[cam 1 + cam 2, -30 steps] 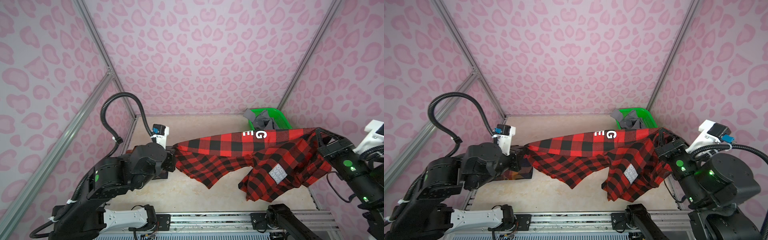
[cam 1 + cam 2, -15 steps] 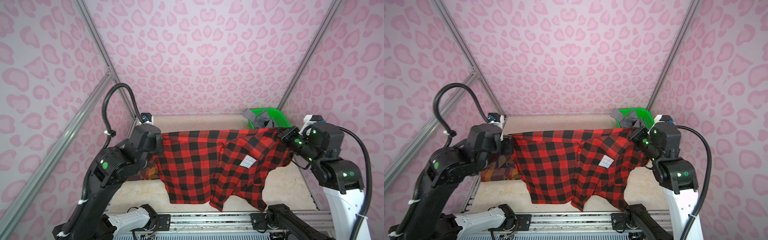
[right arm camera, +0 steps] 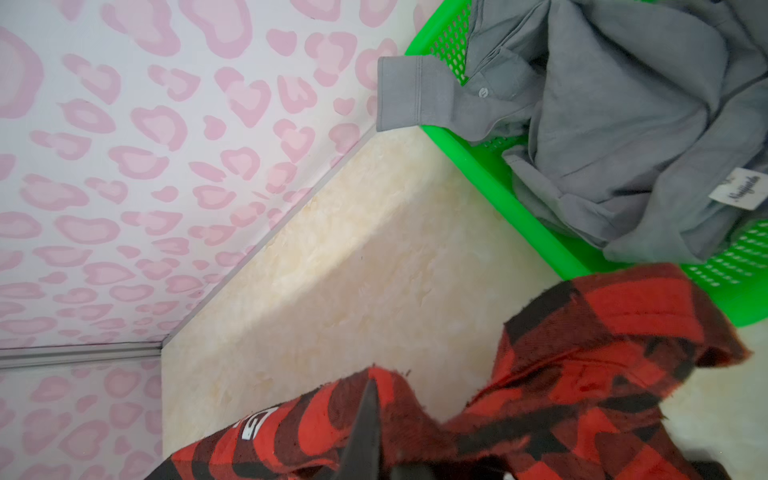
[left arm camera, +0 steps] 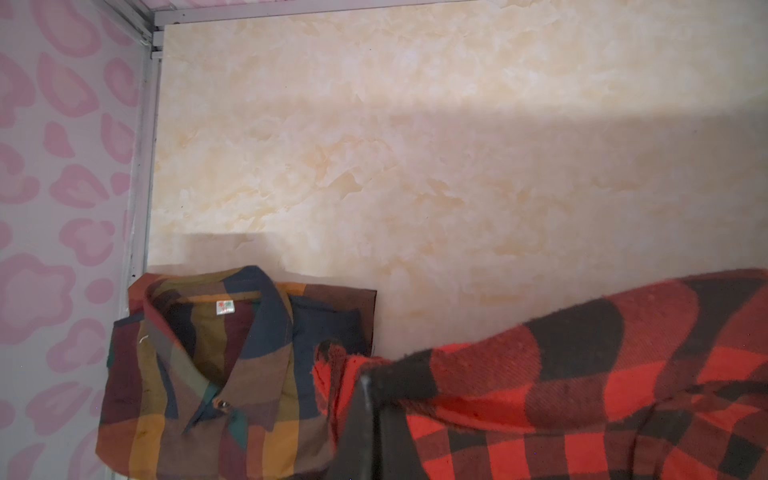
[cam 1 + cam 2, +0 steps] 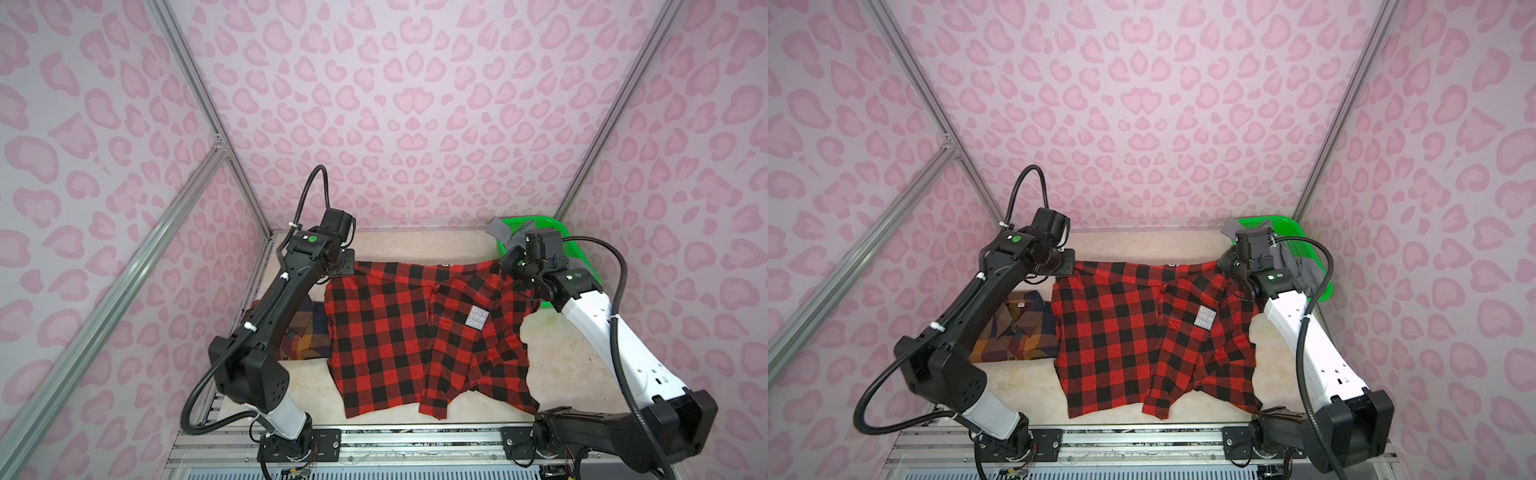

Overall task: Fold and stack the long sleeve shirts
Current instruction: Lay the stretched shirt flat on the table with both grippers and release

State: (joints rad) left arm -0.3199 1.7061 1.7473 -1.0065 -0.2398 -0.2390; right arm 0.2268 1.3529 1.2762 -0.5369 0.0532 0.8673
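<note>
Flannel (image 5: 395, 332) runs far-to-near, hem nearest; left gripper (image 5: 349, 271) and right gripper (image 5: 505, 267) pinch far corners

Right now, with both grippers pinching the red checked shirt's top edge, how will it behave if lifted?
Likely floppy: the red checked shirt folds limply where the left gripper and right gripper pinch it. Probably light, since two small pinches carry its top edge. Its rumpled right half may bunch up.

The right gripper (image 3: 368, 419) pinches a fold of the red-and-black buffalo check flannel shirt (image 3: 582, 374) over the beige marbled tabletop (image 3: 353, 270). Nearby, a plain grey collared shirt (image 3: 623, 124) lies crumpled in a bright green perforated plastic basket (image 3: 498, 174), one cuff (image 3: 415, 95) draped over its rim.
</note>
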